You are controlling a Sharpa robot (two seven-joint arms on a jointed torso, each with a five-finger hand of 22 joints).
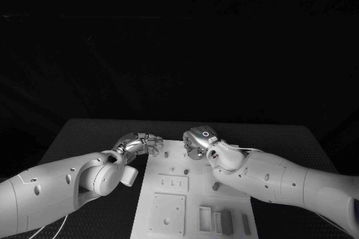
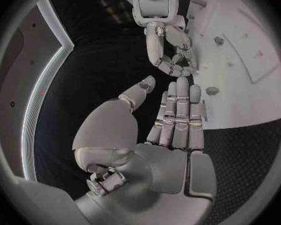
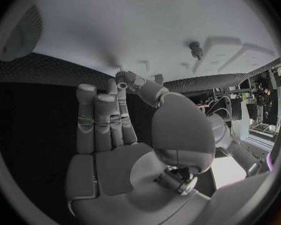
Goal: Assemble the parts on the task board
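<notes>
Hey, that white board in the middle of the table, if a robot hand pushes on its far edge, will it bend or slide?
The white board looks like a flat, thick plate with raised blocks, so it is probably stiff rather than floppy. It lies flat on the table, so tipping seems unlikely. Nothing visibly clamps it, so a sideways push might slide it.

Right hand fingers curled over task board.
</notes>
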